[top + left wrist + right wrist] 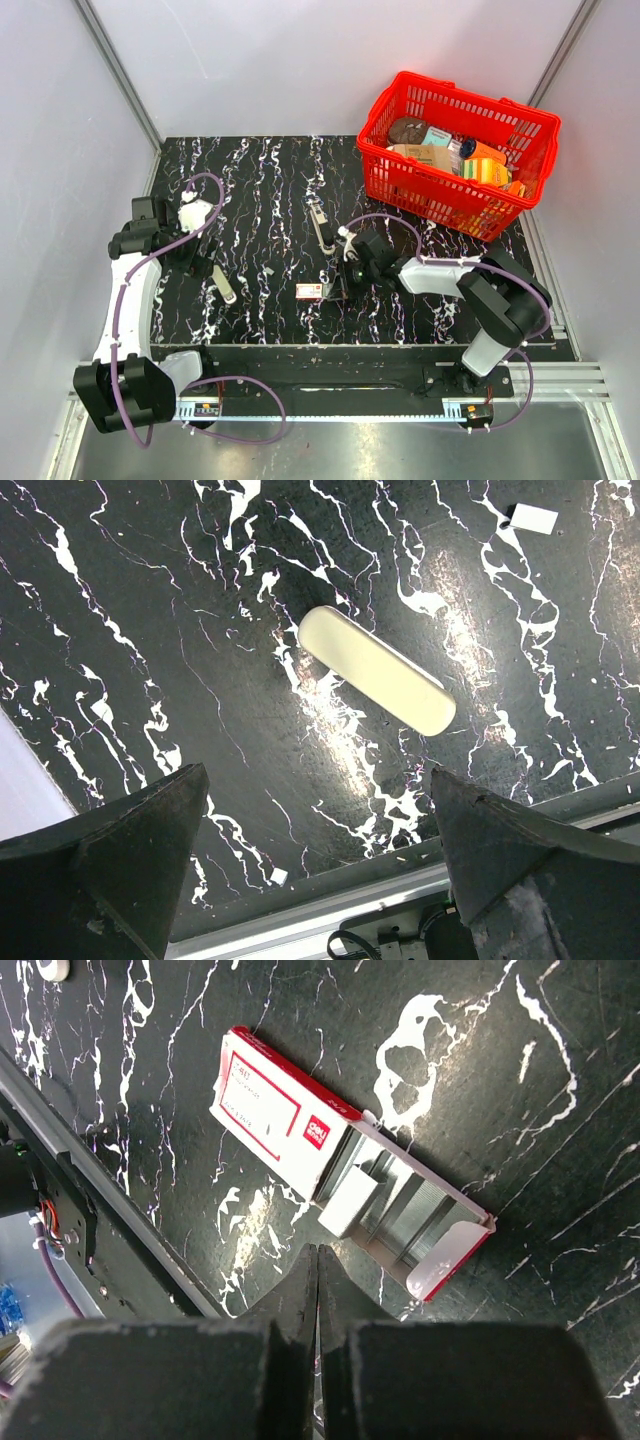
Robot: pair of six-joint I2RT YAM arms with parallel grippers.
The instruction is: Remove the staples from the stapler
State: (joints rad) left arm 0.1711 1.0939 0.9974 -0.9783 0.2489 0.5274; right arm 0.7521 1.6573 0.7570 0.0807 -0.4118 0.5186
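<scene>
Left gripper (205,265): jaws spread wide, nothing between them. It hangs over the mat at about 9 o'clock on the table in the top view.
Cream piece (375,670): a rounded oblong lying flat on the black marbled mat (260,200). In the left wrist view it sits beyond the open fingers (150,830) toward 12 o'clock, touching neither.
Right gripper (317,1255): clenched, its two fingers pressed together and empty. It points down near the table's centre, just at 3 o'clock of the staple box in the top view.
Staple box (300,1120): red-and-white sleeve with its tray slid out. Rows of silver staples (400,1210) lie in the tray, and one short block sits askew at the tray's near side. The closed fingertips are just beside it at 6 o'clock in the wrist view; whether they touch it I cannot tell.
Stapler (320,228): slim, dark and silver, lying lengthwise on the mat at 12 o'clock from the staple box, clear of both grippers.
Basket (400,185): red plastic, at the table's 2 o'clock corner, holding packaged goods.
</scene>
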